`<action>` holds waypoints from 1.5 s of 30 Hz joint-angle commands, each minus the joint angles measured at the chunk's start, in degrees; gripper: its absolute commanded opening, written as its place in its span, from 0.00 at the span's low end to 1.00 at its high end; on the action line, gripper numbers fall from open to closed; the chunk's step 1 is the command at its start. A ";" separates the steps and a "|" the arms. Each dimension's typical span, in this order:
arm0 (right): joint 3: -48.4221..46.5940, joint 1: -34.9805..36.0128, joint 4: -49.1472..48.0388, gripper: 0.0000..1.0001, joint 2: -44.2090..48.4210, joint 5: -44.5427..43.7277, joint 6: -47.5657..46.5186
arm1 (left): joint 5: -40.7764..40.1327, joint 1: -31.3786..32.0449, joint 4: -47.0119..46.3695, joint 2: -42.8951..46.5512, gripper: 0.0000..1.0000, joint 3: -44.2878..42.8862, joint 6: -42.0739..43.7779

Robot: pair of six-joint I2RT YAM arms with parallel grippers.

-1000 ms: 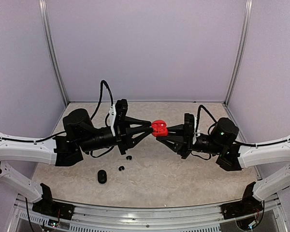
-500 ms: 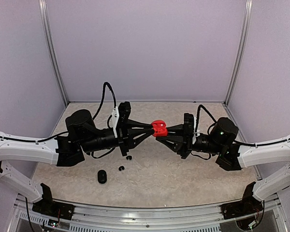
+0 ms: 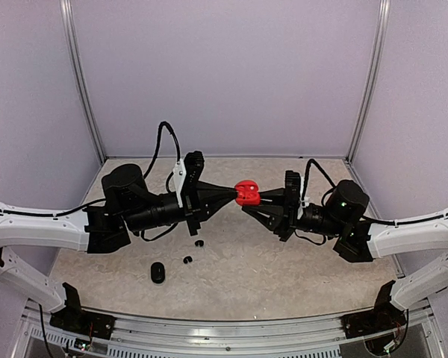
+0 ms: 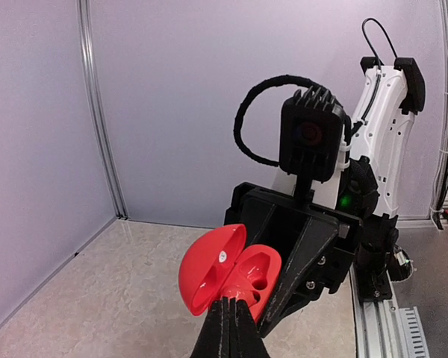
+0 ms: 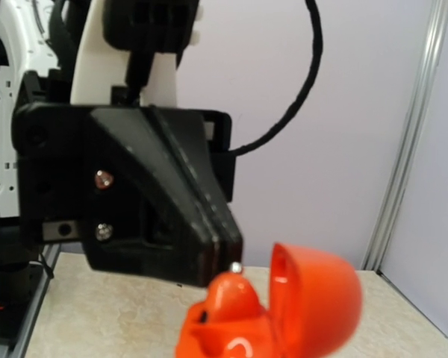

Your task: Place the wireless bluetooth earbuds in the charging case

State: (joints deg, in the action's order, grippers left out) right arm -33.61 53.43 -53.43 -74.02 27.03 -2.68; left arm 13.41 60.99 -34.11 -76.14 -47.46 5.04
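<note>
A black case point(image 3: 157, 272) lies on the table point(image 3: 299, 276), well to the left of the red case point(image 3: 246, 193) and nearer the arm bases. Two black earbuds point(image 3: 187, 259) point(image 3: 199, 243) lie apart between them, also on the table. The left gripper point(image 3: 233, 193) reaches the red case from its left, fingers point(image 4: 228, 332) pressed flat together, their tip touching the case's lower half. The red case is up off the table, its lid point(image 4: 205, 272) swung open. The right gripper point(image 3: 260, 198) clamps it from the right. Whether buds sit inside, I cannot tell.
</note>
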 commanded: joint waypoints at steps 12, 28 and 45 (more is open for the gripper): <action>-1.94 0.97 4.55 0.12 0.45 1.83 -2.28 | -1.40 0.45 11.41 3.75 0.17 -0.72 4.99; -3.48 0.97 15.26 0.11 0.57 5.42 -4.75 | -5.50 2.82 30.45 7.55 0.21 -5.96 14.77; -4.80 0.95 18.42 0.11 -0.42 7.93 -5.13 | -6.38 3.63 31.42 5.79 0.22 -6.37 15.44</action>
State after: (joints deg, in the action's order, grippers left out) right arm -36.82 53.89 -36.01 -74.04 33.80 -7.49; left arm 7.62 64.14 -3.03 -69.89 -52.05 19.79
